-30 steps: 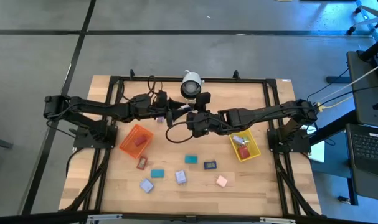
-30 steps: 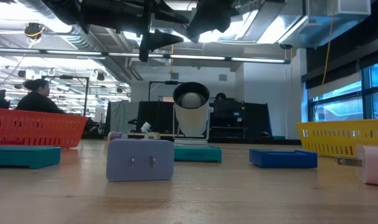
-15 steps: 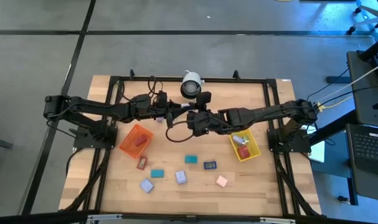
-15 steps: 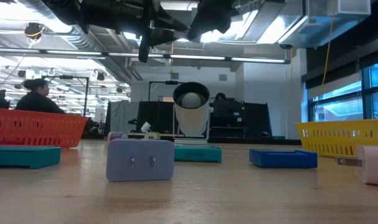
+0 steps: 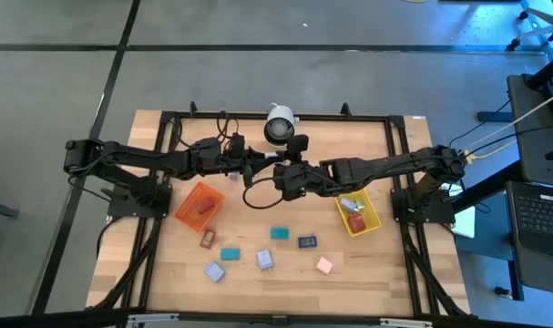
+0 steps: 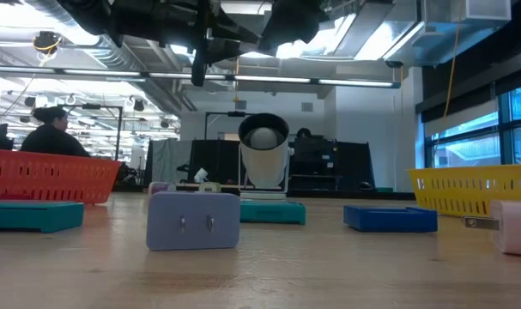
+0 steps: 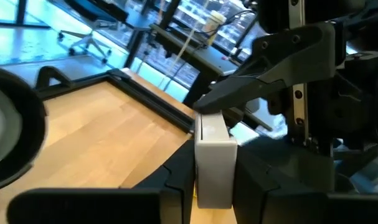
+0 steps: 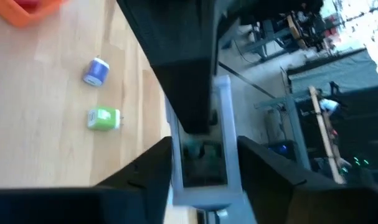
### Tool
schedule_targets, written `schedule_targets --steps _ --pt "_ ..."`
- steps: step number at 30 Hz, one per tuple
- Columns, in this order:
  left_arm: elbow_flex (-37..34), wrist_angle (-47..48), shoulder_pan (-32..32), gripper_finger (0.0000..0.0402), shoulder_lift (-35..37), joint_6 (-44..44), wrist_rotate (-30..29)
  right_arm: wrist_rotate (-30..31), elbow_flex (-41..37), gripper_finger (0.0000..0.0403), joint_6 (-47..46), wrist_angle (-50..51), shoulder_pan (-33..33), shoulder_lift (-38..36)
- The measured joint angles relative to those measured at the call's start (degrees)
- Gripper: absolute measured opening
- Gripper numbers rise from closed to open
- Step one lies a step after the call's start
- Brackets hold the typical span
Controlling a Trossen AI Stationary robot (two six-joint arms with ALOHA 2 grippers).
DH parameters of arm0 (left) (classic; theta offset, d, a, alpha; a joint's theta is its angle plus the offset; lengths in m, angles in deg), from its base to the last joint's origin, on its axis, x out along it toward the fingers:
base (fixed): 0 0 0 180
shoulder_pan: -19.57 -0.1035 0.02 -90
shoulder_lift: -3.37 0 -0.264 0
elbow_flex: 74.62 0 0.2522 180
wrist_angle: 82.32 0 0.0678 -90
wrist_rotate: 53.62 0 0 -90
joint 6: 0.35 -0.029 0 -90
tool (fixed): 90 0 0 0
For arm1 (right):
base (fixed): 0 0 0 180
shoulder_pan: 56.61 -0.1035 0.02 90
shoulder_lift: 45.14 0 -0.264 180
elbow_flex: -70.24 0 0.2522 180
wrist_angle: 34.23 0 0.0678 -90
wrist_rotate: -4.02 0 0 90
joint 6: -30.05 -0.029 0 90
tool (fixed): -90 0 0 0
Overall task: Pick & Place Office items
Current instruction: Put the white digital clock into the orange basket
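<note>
My two arms meet high over the table's far middle. A small white block [image 7: 212, 155] stands between the fingers of my left gripper [image 7: 215, 186], which is shut on it. In the high view my left gripper [image 5: 257, 169] points level toward the table's right. My right gripper [image 5: 276, 174] comes at the same block [image 8: 204, 158] from the other side, slanting down. More office items lie flat on the wood nearer the front: red [image 5: 207, 240], teal [image 5: 230, 253], lavender [image 5: 265, 260], dark blue [image 5: 307, 241], pink [image 5: 324, 265]. My left gripper pinches the white block's two broad sides [image 7: 201, 174] between its two fingers [image 7: 176, 186]. It comes in level from the table's left. The block stands upright in the hold, lifted well clear of the table.
An orange tray [image 5: 199, 206] stands left of centre and a yellow tray [image 5: 359, 215] right of centre, each with items inside. A white camera [image 5: 278, 123] sits at the far edge. A green block [image 8: 104, 119] and a small blue one [image 8: 96, 71] lie below the arms.
My left gripper has shut on the white block; in the low view its fingers stood spread a second ago and now lie close together. Both arms have kept their places, and the block has stayed where it was.
</note>
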Motion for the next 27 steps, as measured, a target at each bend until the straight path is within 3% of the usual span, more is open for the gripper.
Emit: schedule_targets --steps 5,10,20,27 --pt "0.2 -1.8 0.2 0.0069 0.1 -0.2 2.8 -0.9 0.0 0.0242 0.0 -0.8 0.0 0.2" --pt "0.2 -2.2 0.1 0.0066 0.1 -0.2 2.7 0.5 0.0 0.0272 0.0 -1.3 0.0 0.1" --pt "0.4 3.3 -1.5 0.0065 2.2 -1.3 1.5 11.5 -0.1 0.0278 4.2 -0.9 -0.6 0.2" --pt "0.0 15.9 -3.3 0.0065 14.6 -5.9 -0.2 20.5 0.0 0.0272 4.5 0.2 -0.1 -1.0"
